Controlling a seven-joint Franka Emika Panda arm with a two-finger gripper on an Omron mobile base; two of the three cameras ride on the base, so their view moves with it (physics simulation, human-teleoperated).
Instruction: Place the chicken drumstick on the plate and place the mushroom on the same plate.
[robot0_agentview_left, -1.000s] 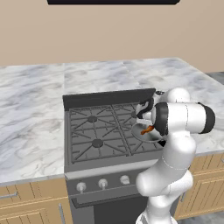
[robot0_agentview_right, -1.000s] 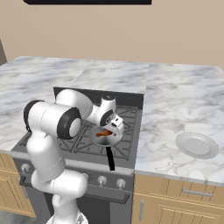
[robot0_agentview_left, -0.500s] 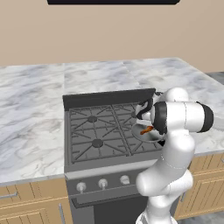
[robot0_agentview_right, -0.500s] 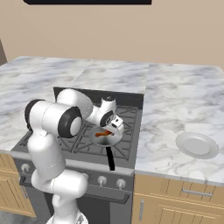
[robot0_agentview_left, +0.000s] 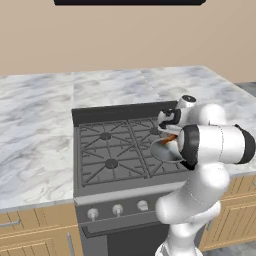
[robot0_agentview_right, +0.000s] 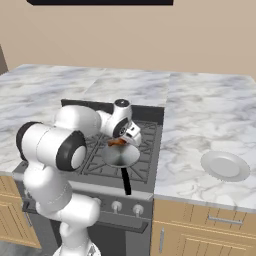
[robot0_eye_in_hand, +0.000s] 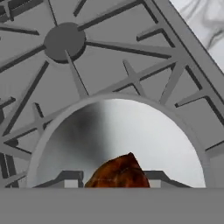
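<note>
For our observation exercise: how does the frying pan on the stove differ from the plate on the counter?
The frying pan is shiny steel with a long black handle; the plate is pale grey-white and has none. The pan sits on the stove grates, the plate on the marble counter. The chicken drumstick is over the pan, in the pincer; the plate holds nothing. Both are round and shallow.

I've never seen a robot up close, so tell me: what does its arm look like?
The arm is made of fat, rounded, glossy white segments joined by dark bands, like a chain of smooth tubes. At its tip, the end effector has a white body with dark fingers. No cables show.
</note>
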